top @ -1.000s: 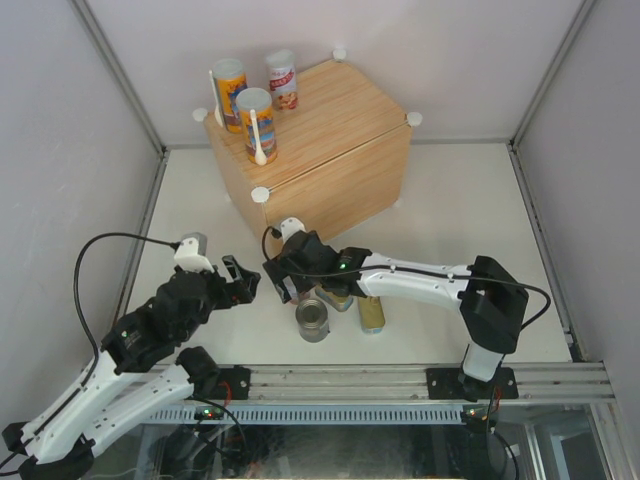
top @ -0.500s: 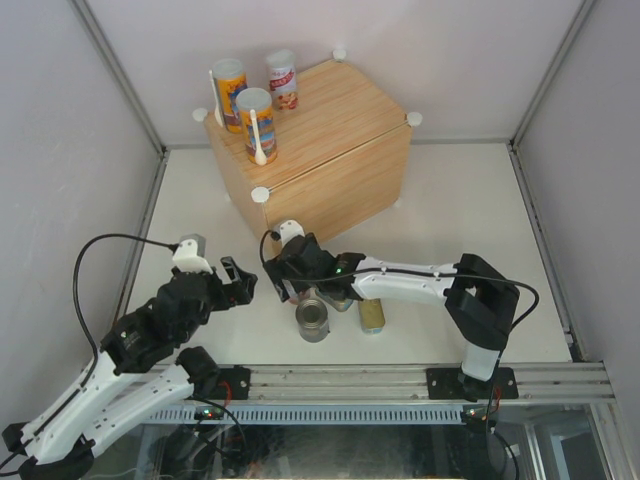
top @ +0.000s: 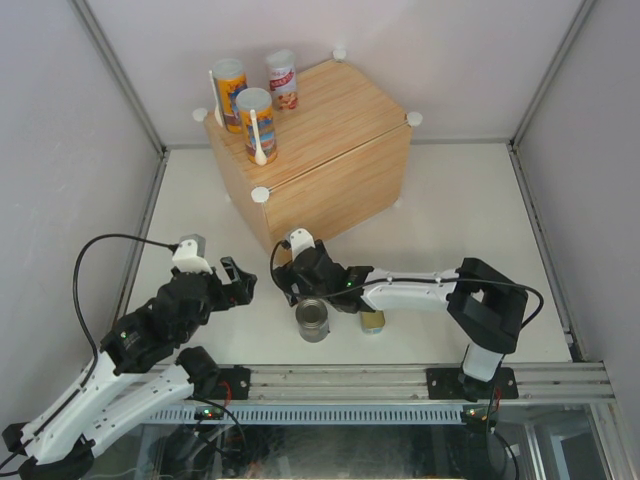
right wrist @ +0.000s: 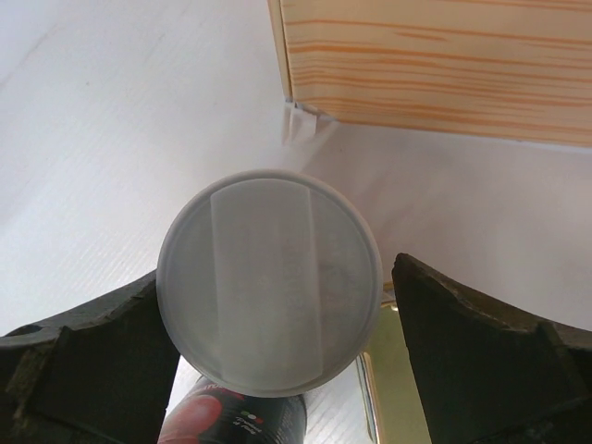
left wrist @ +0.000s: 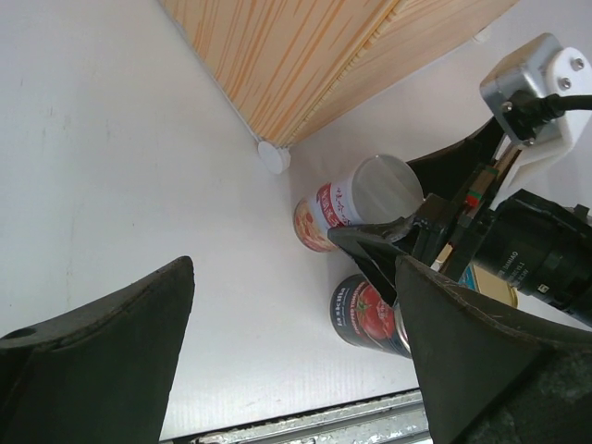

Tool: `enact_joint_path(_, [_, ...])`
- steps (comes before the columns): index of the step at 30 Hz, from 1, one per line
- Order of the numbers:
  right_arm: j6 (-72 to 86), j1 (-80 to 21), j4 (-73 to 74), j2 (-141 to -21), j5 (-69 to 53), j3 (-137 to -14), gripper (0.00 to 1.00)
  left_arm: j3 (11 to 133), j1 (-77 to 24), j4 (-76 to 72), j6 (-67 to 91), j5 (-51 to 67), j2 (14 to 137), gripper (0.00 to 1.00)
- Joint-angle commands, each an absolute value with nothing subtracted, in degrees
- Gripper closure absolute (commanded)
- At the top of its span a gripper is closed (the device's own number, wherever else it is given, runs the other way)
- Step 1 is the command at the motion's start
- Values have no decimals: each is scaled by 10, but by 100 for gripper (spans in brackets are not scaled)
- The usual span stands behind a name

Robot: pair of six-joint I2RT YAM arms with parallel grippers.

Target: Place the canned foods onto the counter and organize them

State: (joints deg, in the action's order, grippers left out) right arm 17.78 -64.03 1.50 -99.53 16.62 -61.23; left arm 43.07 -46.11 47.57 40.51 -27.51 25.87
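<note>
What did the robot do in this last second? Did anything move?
The right gripper shifted slightly rightward and toward the near edge, and its forearm sank lower over the flat tin. Its fingers straddle the white-lidded tube, but a firm grip cannot be confirmed. The left gripper, the dark can and the three tubes on the counter stayed put.
</note>
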Motion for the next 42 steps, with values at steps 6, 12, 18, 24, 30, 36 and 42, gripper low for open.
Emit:
enact_joint_path(6, [155, -654, -101, -959, 186, -578, 15, 450, -463, 478, 406, -287, 268, 6])
enact_joint_path(12, [155, -658, -136, -956, 188, -558, 19, 455, -464, 484, 405, -287, 269, 6])
enact_joint_path(18, [156, -662, -156, -950, 196, -541, 25, 460, -464, 490, 405, -287, 272, 6])
enact_joint_path(24, [154, -665, -177, -942, 200, -527, 37, 462, -463, 492, 404, -286, 274, 7])
enact_joint_path(30, [148, -669, -188, -938, 200, -524, 58, 463, -463, 493, 402, -286, 274, 7])
enact_joint_path(36, [133, -676, -192, -930, 207, -523, 66, 462, -463, 496, 401, -289, 271, 7])
enact_joint_path(42, [110, -683, -193, -904, 228, -523, 71, 461, -463, 493, 401, -292, 271, 7])
